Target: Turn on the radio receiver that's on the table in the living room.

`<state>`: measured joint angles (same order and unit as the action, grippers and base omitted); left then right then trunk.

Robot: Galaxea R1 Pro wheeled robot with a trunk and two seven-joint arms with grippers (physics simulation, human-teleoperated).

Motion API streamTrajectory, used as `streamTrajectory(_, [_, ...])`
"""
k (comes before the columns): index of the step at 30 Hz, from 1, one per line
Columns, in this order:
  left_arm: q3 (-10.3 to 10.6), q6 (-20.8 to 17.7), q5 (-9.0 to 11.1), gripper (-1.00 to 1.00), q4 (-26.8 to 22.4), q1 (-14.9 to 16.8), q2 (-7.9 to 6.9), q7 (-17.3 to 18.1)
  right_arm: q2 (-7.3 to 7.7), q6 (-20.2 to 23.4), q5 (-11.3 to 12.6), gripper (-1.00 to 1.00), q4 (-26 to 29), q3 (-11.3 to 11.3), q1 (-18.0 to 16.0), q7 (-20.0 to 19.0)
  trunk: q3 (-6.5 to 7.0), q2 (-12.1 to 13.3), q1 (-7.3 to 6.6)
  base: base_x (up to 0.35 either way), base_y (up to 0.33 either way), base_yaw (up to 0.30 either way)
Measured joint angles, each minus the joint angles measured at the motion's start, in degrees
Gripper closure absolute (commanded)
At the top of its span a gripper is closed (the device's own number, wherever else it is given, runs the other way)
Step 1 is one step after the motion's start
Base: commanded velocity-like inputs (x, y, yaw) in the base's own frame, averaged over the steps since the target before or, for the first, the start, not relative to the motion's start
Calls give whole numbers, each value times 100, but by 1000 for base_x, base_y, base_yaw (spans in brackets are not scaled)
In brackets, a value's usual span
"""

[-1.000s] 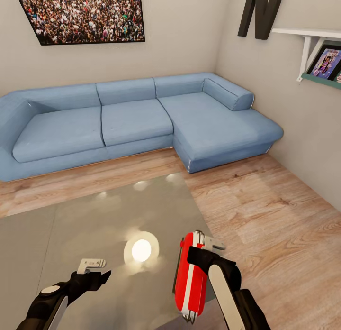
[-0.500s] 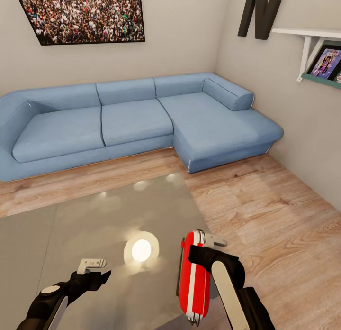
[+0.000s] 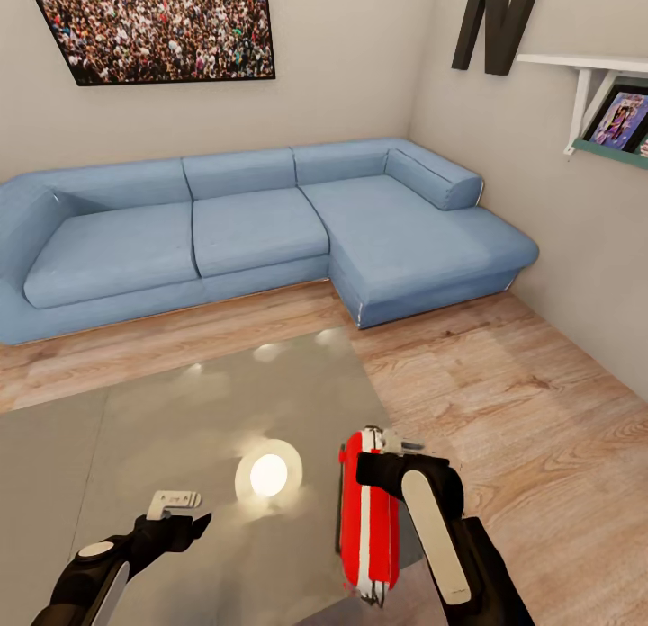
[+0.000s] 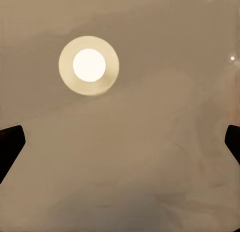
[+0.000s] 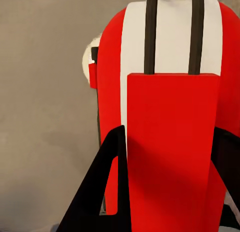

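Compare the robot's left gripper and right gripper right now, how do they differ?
The left gripper hangs over bare tabletop, while the right gripper sits at the red radio receiver. In the left wrist view, the left fingers stand wide apart with nothing between them; in the right wrist view, the right fingers flank the radio's red handle. Both are dark and hover above the glossy table.

Head cam high over table [image 3: 180,410]; wrist cams close, facing down.
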<state>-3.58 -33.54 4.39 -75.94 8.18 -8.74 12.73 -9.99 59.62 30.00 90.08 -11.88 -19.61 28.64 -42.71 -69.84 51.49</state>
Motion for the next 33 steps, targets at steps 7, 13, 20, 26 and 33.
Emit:
streamTrajectory(7, [14, -18, -15, -100, -10, 3, 4, 486, 475, 37, -26, 100, 9, 508, -706, -1354, 1, 0, 0, 0, 0, 0])
streamTrajectory(13, [15, 6, -21, -100, -48, 4, 15, 1019, 1222, 38, -30, 100, 7, 1022, -1051, -2818, 1, -1, -1, 0, 0, 0])
streamTrajectory(20, [14, 20, 111, -100, -234, 6, 13, 1137, 1806, 30, -50, 100, -21, 1169, -1127, -4518, 0, 0, 0, 0, 0, 0])
streamTrajectory(26, [19, 22, 337, -100, -403, 9, 2, 1966, 2011, 29, 19, 100, -35, 1596, -1214, -6036, 0, 0, 0, 0, 0, 0])
streamTrajectory(33, [8, -19, 358, -100, -614, 17, -12, 2461, 2207, 5, -67, 100, -28, 1675, -1269, -6940, 0, 0, 0, 0, 0, 0])
